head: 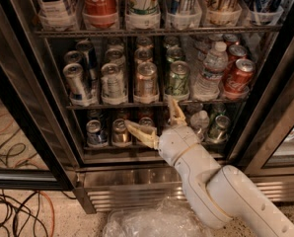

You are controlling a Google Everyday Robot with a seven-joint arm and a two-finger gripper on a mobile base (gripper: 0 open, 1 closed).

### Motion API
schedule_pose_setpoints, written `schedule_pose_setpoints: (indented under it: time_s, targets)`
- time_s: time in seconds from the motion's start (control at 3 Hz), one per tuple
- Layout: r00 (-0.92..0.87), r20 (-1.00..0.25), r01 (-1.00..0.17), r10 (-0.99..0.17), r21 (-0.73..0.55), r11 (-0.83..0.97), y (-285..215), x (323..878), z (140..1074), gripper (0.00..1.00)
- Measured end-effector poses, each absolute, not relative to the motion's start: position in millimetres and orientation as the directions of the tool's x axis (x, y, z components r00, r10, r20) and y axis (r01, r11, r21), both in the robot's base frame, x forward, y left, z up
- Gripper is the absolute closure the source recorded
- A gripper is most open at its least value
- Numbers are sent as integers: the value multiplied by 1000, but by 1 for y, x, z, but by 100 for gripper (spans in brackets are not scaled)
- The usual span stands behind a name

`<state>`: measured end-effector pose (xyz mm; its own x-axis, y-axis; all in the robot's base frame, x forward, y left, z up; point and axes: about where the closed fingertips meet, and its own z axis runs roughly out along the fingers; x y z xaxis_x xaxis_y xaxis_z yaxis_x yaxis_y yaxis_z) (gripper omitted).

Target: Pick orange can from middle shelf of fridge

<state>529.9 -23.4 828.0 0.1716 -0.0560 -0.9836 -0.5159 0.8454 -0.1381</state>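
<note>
While gripper [158, 122] sits centre frame, fingers spread wide, below the middle shelf [88, 105]: raise it, straddle orange can [146, 80] squarely, avoid bumping neighbouring cans.

Speckled floor [63, 222], tangled cables [3, 207], crumpled plastic [147, 224].
</note>
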Motion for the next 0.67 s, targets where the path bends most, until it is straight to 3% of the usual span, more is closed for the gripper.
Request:
schedule_pose_setpoints:
  time_s: [0.33,0.67]
  targets:
    - [166,-985,-511,-50,-129,850,-24,531,827,40]
    - [167,-985,-505,-44,-124,854,-25,533,826,38]
